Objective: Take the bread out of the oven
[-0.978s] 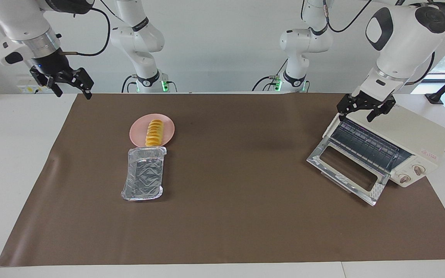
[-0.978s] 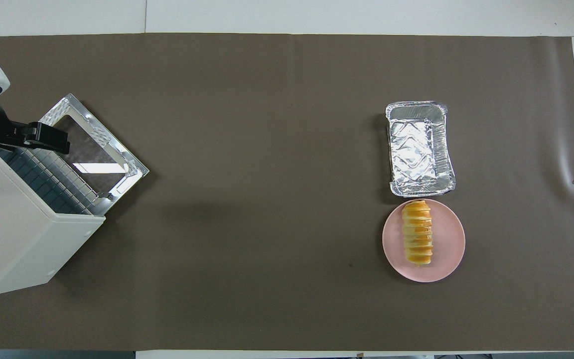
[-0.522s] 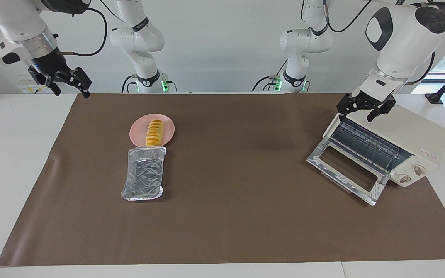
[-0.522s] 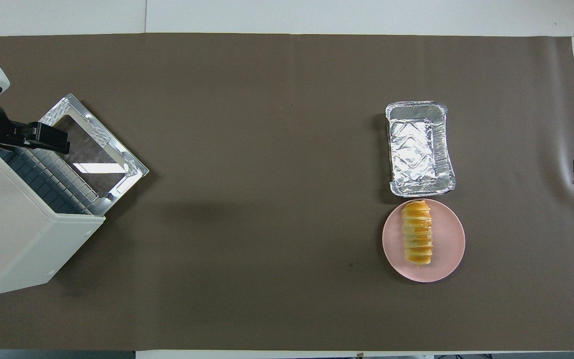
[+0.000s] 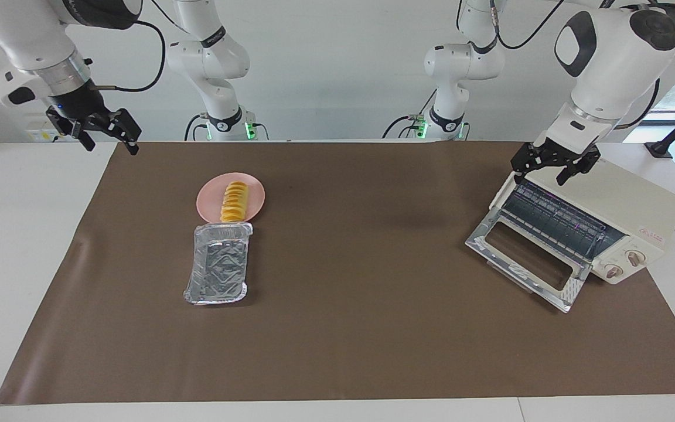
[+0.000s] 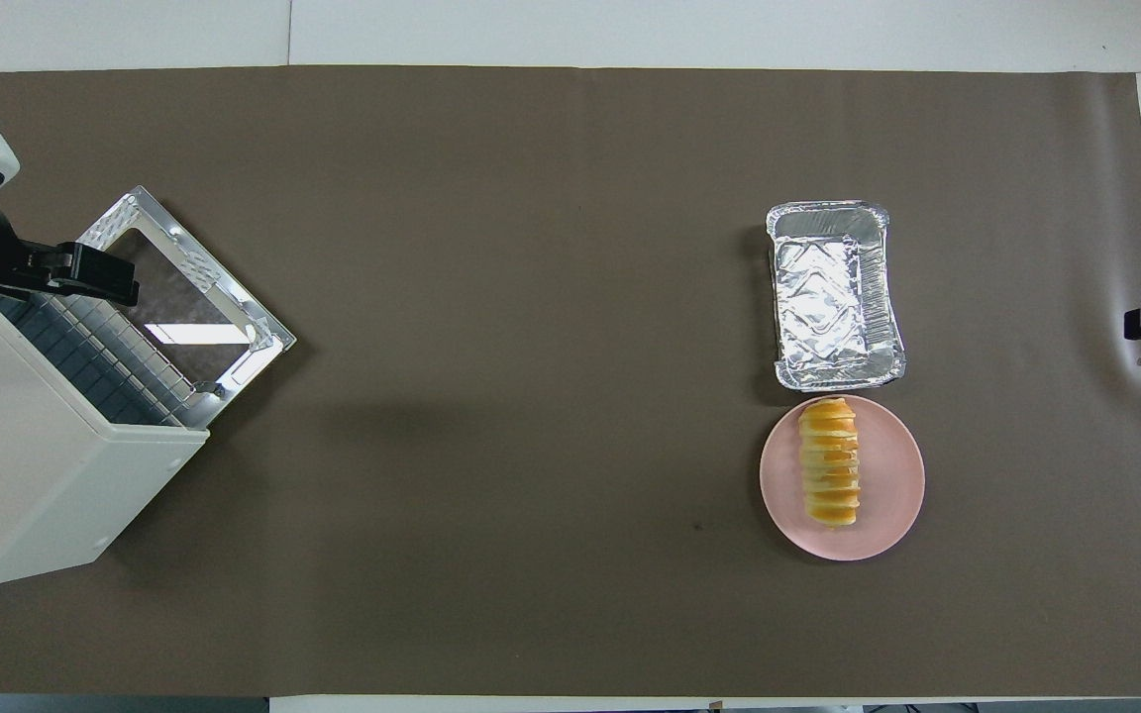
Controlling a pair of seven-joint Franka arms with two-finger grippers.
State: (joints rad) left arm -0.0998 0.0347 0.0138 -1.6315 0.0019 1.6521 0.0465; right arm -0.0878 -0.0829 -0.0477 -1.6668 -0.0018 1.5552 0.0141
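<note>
The bread [image 5: 233, 201] lies on a pink plate [image 5: 254, 189], touching a foil tray [image 5: 218, 265]. The left gripper [image 5: 554, 173], fingers spread, hovers over the toaster oven [image 5: 624, 208] at its open door. The right gripper [image 5: 107, 140], also spread, hangs by the middle of the mat's short edge.

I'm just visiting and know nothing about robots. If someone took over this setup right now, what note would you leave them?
Left gripper: open, empty, over the top corner of the oven above its opening.
Right gripper: open, empty, raised by the middle of the mat's short edge at the right arm's end, moving slowly.
The bread lies on the pink plate, beside the empty foil tray.
Oven door hangs open; only the wire rack shows inside.
Done: the bread is out of the oven.
Left: perhaps shut the door and pull the arms back.
</note>
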